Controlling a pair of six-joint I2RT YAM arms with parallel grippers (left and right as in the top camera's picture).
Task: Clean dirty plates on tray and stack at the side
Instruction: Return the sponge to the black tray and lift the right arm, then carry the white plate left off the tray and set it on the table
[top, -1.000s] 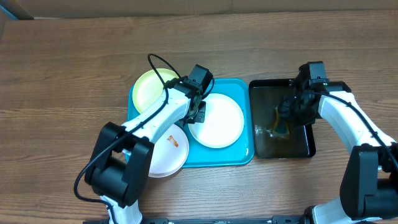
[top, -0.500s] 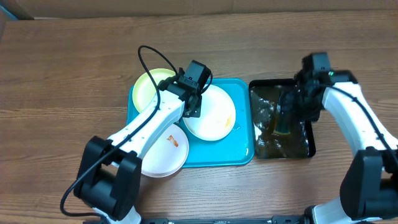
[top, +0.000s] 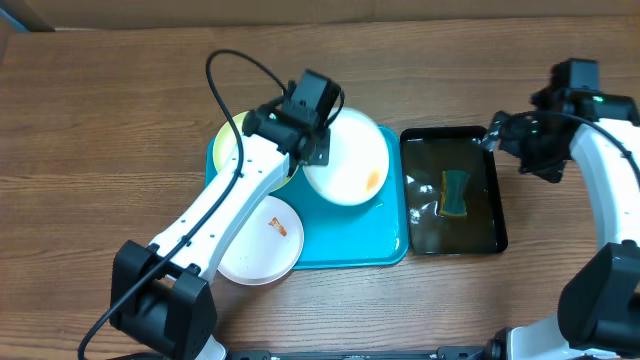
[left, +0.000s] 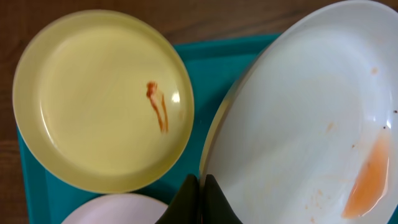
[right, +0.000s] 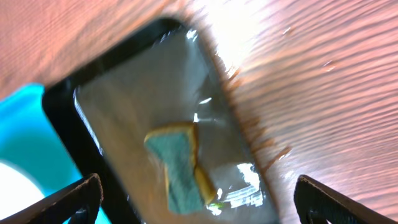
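Observation:
My left gripper (top: 318, 155) is shut on the rim of a white plate (top: 350, 160) and holds it tilted above the back of the turquoise tray (top: 350, 248). In the left wrist view the black fingers (left: 193, 202) pinch the edge of that plate (left: 298, 124), which carries an orange smear. The yellow-green plate (left: 102, 99) lies on the tray's back left with a red-brown streak. A second white plate (top: 258, 240) with a small orange smear overhangs the tray's front left. My right gripper (top: 497, 138) hangs open above the black tray, holding nothing.
The black tray (top: 492, 235) right of the turquoise tray holds water and a blue-green and yellow sponge (top: 455, 192), which lies loose below my right gripper (right: 205, 205). Bare wooden table surrounds both trays. A black cable (top: 225, 70) loops above my left arm.
My right gripper has opened, let go of the sponge and pulled up and to the right. My left gripper has lifted the white plate and carried it toward the back.

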